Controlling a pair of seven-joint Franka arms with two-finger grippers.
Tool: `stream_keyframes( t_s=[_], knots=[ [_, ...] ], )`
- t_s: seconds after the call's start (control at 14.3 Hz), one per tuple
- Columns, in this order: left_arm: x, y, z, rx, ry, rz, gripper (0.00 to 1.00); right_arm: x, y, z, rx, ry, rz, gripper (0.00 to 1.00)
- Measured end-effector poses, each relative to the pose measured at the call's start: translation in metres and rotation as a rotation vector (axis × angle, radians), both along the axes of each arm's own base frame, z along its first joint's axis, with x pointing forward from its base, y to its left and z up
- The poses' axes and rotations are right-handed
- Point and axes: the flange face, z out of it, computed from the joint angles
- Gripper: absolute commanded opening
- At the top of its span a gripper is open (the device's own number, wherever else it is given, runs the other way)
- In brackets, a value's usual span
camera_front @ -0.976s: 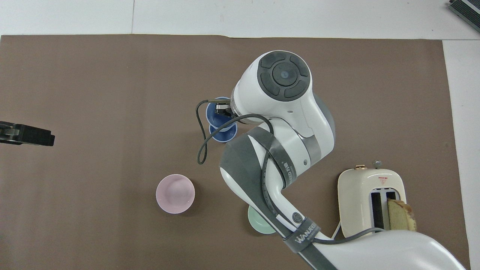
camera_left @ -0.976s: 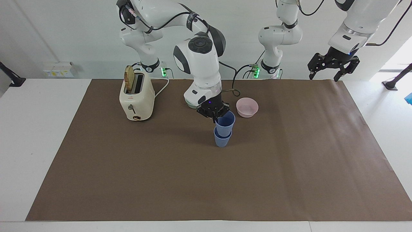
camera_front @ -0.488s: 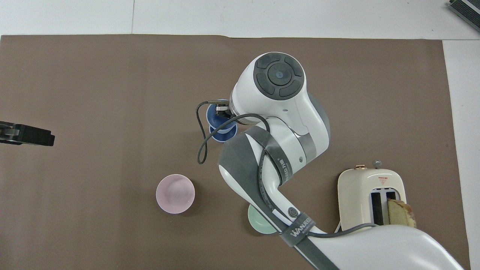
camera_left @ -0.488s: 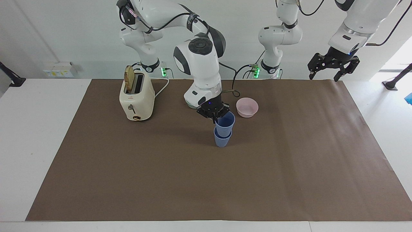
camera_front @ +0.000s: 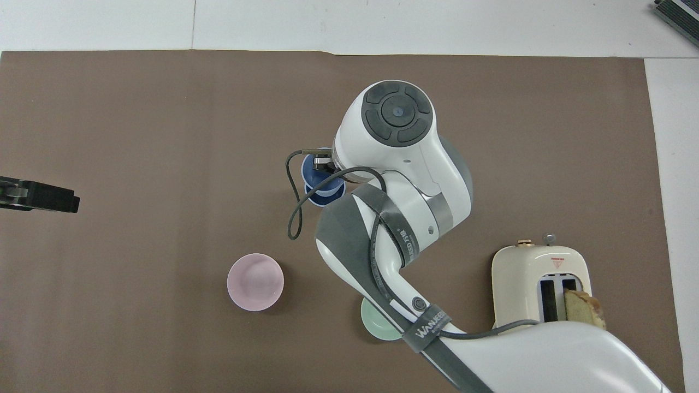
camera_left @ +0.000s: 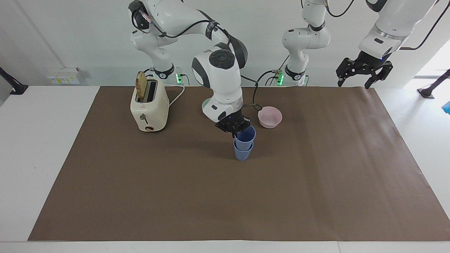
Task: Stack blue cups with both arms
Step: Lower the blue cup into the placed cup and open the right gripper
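Fingertips of the black right gripper (camera_left: 235, 130) pinch the rim of the upper matte blue plastic cup (camera_left: 245, 137), nested partway in the lower blue cup (camera_left: 242, 153) standing mid-mat near the pink bowl (camera_left: 270, 117). Left gripper (camera_left: 363, 75) (jaws spread) waits over the brown mat's (camera_left: 316, 182) left side in the overhead view.

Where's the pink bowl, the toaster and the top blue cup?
pink bowl (camera_left: 270, 117): facing view, inside of the bowl.
toaster (camera_left: 149, 105): facing view, cream side wall.
top blue cup (camera_left: 245, 137): facing view, outer wall below its rim.
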Motion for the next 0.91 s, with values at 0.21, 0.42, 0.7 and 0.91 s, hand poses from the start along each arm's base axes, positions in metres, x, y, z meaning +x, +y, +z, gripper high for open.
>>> stream_keyframes(
  t_s=[0.21, 0.42, 0.7, 0.91],
  knots=[
    [0.000, 0.000, 0.000, 0.000, 0.000, 0.000, 1.00, 0.002, 0.002, -0.008, 0.004, -0.003, 0.000, 0.00],
    [0.000, 0.000, 0.000, 0.000, 0.000, 0.000, 1.00, 0.003, 0.003, -0.015, 0.003, 0.001, 0.000, 0.00],
    [0.000, 0.000, 0.000, 0.000, 0.000, 0.000, 1.00, -0.001, 0.004, -0.031, -0.012, 0.027, 0.005, 0.02],
    [0.000, 0.000, 0.000, 0.000, 0.000, 0.000, 1.00, -0.002, 0.004, -0.032, -0.014, 0.030, 0.005, 0.53]
  ],
)
